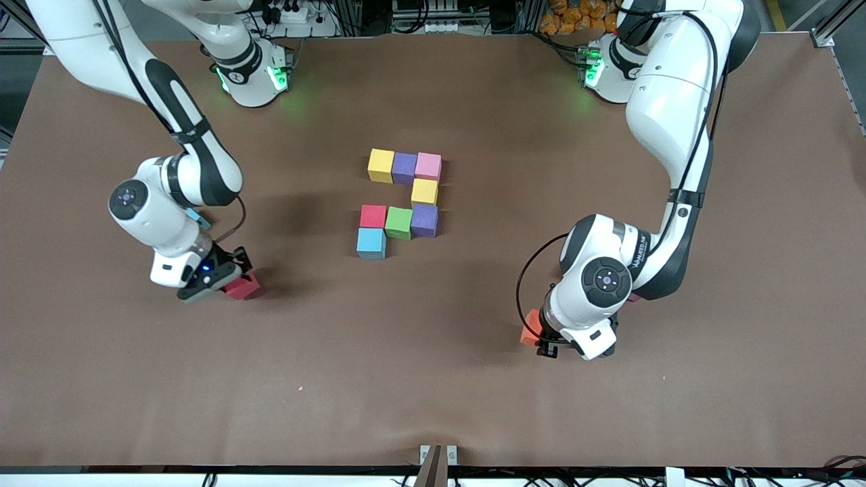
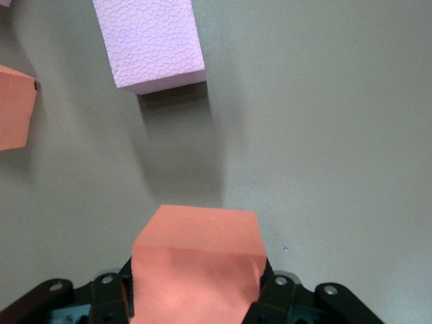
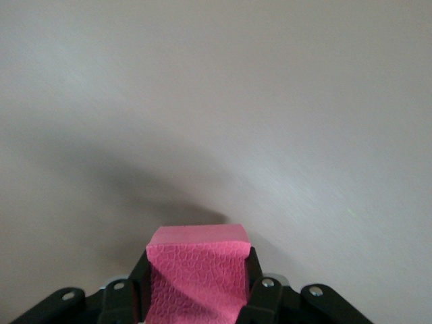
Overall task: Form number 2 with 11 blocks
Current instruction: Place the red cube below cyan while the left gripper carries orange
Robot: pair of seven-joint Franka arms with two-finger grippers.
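Eight blocks [image 1: 399,203] of an unfinished number 2 [image 1: 424,193]; at eight o'clock the right gripper [image 1: 226,283] pinches a red block [image 1: 243,287], at four o'clock the left gripper [image 1: 544,338] pinches an orange block [image 1: 530,329], both apparently to finish its bottom row.

We are seeing a brown table [image 1: 433,379] carrying eight blocks [image 1: 400,203] touching in a partial number 2 at mid-table; a pink block [image 2: 150,42] is lying apart.
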